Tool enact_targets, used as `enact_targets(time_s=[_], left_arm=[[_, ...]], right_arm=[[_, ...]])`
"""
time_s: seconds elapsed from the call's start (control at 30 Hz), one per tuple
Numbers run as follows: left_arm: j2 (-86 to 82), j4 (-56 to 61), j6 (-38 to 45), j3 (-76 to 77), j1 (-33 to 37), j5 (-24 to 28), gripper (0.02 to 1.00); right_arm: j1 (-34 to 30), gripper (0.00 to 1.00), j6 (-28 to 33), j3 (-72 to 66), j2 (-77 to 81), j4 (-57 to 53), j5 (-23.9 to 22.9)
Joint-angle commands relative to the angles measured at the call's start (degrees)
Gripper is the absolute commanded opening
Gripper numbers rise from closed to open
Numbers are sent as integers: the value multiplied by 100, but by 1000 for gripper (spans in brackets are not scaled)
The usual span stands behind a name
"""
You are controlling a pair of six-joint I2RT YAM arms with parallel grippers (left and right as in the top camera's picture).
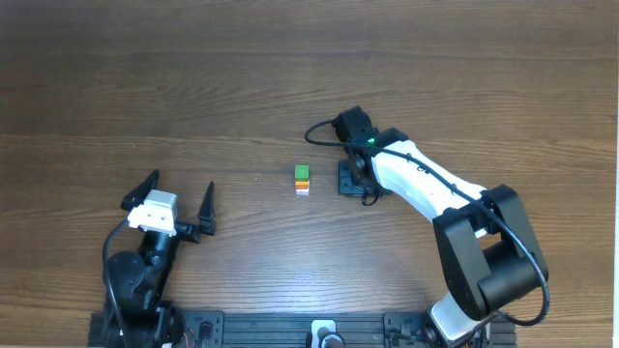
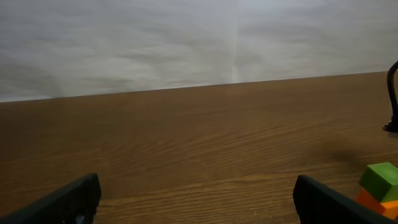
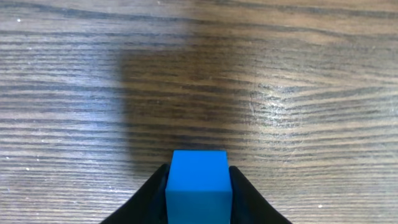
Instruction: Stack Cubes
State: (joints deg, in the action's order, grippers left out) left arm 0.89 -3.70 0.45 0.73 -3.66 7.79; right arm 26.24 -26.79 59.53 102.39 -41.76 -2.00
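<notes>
Grip is taken on the blue cube point(image 3: 198, 186): it is clamped in the right end effector point(image 1: 354, 180), whose jaws are closed only to the cube's width, just beside the stack point(image 1: 303, 180) on the tabletop point(image 1: 116, 77). The stack is topped by a green cube point(image 1: 303, 172), with orange seen beneath it. The left end effector point(image 1: 182, 182) is held wide open and empty, well apart from the stack on its other side. The blue cube is judged light, rigid and smooth-faced. It is best held squarely on two opposite flat sides, so that no twist is passed to the narrow, easily toppled stack.
</notes>
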Motion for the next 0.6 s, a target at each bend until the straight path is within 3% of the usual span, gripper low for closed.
enact_targets(time_s=[0.03, 0.17, 0.37, 0.6], left_arm=[[-50, 7, 83, -39, 35, 72, 998], [-50, 4, 83, -39, 35, 72, 996], [-50, 4, 83, -39, 35, 72, 998], [-50, 4, 83, -39, 35, 72, 1000]], right_arm=[[4, 224, 7, -31, 26, 7, 9], [0, 178, 7, 59, -94, -153, 68], [92, 139, 2, 916, -833, -1255, 15], [664, 123, -393, 2583, -933, -2796, -299]])
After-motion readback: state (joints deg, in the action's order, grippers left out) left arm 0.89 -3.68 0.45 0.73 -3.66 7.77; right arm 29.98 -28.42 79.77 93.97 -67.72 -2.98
